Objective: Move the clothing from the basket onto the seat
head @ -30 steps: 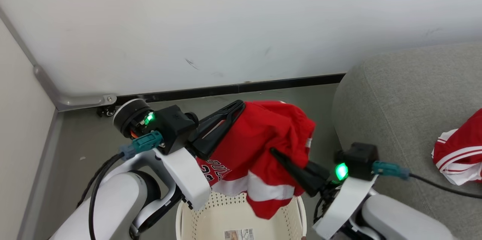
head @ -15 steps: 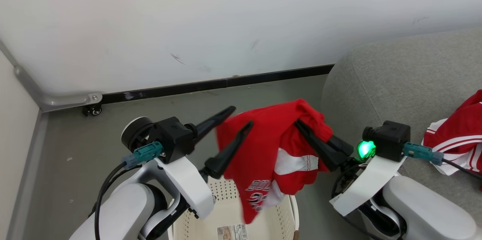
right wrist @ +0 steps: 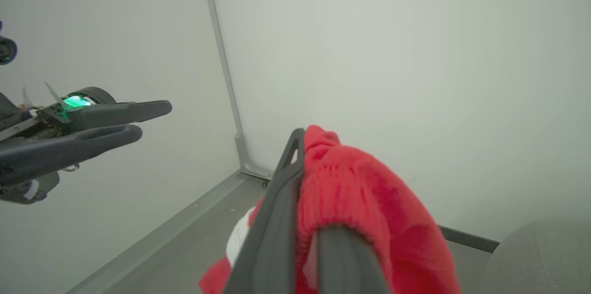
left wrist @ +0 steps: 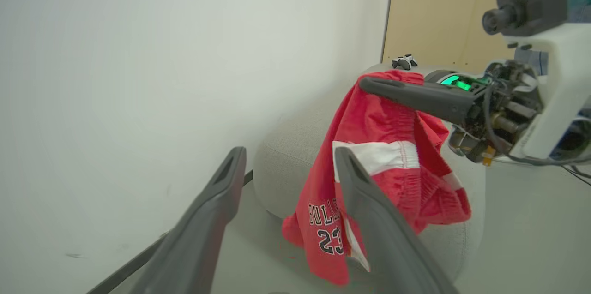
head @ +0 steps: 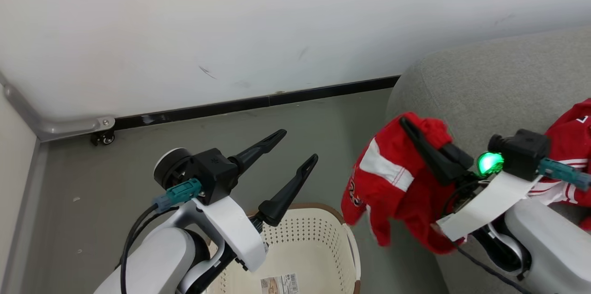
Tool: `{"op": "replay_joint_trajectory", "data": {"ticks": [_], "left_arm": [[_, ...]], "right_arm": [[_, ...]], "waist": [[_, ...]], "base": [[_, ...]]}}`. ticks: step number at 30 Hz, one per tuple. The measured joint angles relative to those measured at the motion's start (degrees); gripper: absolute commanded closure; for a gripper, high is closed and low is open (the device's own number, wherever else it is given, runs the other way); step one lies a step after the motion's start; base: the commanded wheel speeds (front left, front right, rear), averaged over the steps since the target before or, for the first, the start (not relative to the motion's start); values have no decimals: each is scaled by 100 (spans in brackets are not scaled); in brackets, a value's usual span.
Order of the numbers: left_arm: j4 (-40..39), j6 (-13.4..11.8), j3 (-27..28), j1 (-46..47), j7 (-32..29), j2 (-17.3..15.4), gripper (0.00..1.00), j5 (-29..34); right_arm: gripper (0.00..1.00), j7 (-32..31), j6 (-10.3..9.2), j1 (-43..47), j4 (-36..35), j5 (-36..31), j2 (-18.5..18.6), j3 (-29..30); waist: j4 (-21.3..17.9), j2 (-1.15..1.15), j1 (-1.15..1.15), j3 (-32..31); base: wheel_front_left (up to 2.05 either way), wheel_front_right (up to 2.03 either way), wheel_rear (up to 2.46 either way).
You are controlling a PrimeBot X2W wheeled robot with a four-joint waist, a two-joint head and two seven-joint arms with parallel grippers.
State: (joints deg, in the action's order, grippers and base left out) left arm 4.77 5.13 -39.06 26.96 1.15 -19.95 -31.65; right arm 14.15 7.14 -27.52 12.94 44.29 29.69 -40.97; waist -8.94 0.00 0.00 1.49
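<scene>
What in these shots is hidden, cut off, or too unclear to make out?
- Basket, head view: its near half is cut off by the bottom edge and the left arm, so leftover clothing can't be ruled out.
- Label inside it: too small to read.
- Seat jersey, head view: partly behind the right wrist and cut by the right edge.
- Right pincer, head view: one finger is buried in the held jersey.

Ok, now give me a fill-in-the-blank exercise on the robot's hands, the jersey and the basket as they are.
1. The jersey hangs from the ____ hand.
2. The left hand is ____ and holds nothing.
3. The number printed on the jersey is ____.
4. The basket has a rim band coloured ____.

Missing words: right; open; 23; brown.
</scene>
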Motion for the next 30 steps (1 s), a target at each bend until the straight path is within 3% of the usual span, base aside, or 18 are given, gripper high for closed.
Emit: {"op": "replay_joint_trajectory", "data": {"ticks": [30], "left_arm": [[212,152,-476,-249,420,186,0,-102]], "right_arm": [[100,4,0,792,-148,-248,252,1139]], "waist": [[-732,0,0,-153]], "base": [[0,0,0]]}}
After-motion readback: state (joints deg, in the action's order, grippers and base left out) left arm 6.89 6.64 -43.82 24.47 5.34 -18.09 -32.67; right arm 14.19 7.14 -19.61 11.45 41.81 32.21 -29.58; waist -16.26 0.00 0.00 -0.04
